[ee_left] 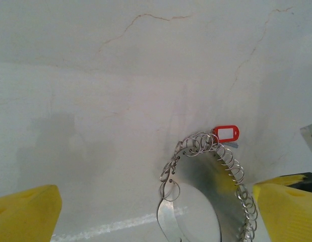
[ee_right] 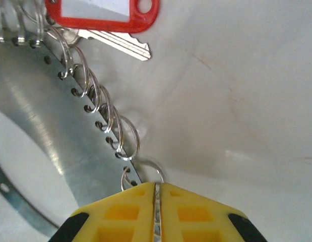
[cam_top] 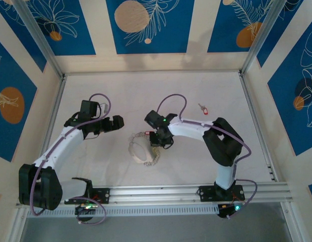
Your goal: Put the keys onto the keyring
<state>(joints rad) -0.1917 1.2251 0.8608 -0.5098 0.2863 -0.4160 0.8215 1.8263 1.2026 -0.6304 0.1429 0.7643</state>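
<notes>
On the bench (cam_top: pixel 196 166) the right tool (ee_right: pixel 157 192) is nearly shut just over the rim of the keyring (ee_right: pixel 50 126), near a red-tagged key (ee_right: pixel 103 12); the left tool (cam_top: pixel 117 123) gapes wide

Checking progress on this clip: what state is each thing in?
Keyring: lying flat.
Left gripper: open, empty.
Right gripper: nearly shut, empty, at the keyring's edge.
Tagged key: at the keyring's rim, seemingly hooked on.
Loose key: lying apart, not on the keyring.

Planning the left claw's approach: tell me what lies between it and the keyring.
Top view: bare table between the left claw and the keyring.
</notes>
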